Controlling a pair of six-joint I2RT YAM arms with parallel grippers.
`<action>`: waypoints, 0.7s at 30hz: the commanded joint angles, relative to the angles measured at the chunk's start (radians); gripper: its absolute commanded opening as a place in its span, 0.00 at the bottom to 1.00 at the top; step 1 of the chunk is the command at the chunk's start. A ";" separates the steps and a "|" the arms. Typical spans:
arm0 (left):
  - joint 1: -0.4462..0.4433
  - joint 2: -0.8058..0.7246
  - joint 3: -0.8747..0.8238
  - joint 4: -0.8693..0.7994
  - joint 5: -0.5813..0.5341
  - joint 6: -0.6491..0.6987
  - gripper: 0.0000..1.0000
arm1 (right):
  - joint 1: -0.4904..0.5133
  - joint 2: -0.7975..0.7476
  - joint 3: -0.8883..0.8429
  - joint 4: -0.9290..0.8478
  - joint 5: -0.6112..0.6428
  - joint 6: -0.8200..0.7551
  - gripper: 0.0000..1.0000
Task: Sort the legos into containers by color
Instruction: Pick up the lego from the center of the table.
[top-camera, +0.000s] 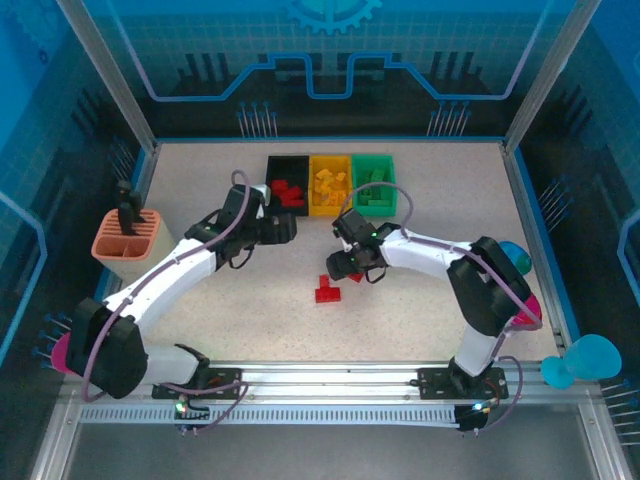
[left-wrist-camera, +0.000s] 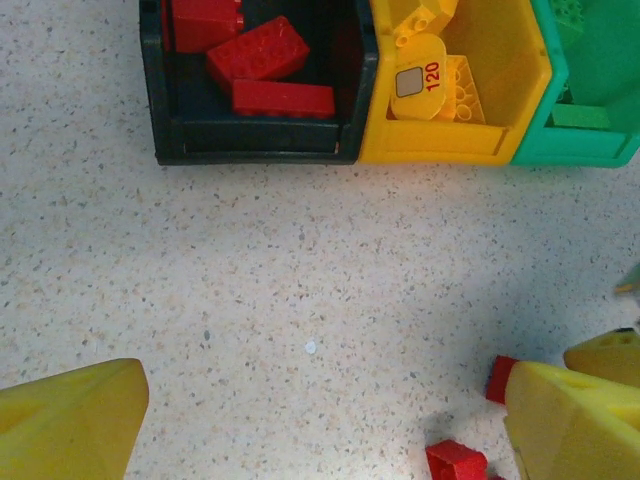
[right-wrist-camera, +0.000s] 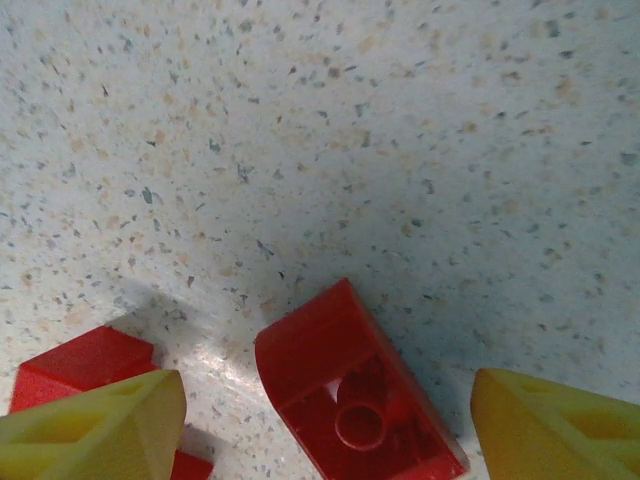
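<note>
Far to the left of the yellow bin (left-wrist-camera: 430, 150), and nearer to the arm bases, stands a salmon-pink holder (top-camera: 125, 245) with a dark tool upright in it. The left gripper (left-wrist-camera: 320, 420) hangs over bare table in front and to the left of the yellow bin, its yellow fingers spread wide with nothing between them. The black bin (left-wrist-camera: 250, 150) touches the yellow bin's left side and contains red bricks (left-wrist-camera: 258, 52). The yellow bin holds yellow bricks (left-wrist-camera: 420, 80), and the green bin (left-wrist-camera: 580, 150) touches its right side. In front of the yellow bin, well apart from it, the right gripper (right-wrist-camera: 325, 400) is low over the table with its fingers apart on both sides of a loose red brick (right-wrist-camera: 350, 390), not pressing it. A second red brick (right-wrist-camera: 85, 365) lies just beside, partly under the left finger.
</note>
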 joint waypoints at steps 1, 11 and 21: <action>-0.005 -0.025 -0.042 0.010 0.020 -0.030 0.93 | 0.020 0.041 0.043 -0.083 0.042 -0.023 0.75; -0.007 -0.039 -0.081 0.027 0.020 -0.041 0.92 | 0.033 0.079 0.051 -0.111 0.089 -0.010 0.58; -0.007 -0.087 -0.117 0.027 0.020 -0.051 0.92 | 0.059 0.049 0.118 -0.127 0.102 -0.004 0.32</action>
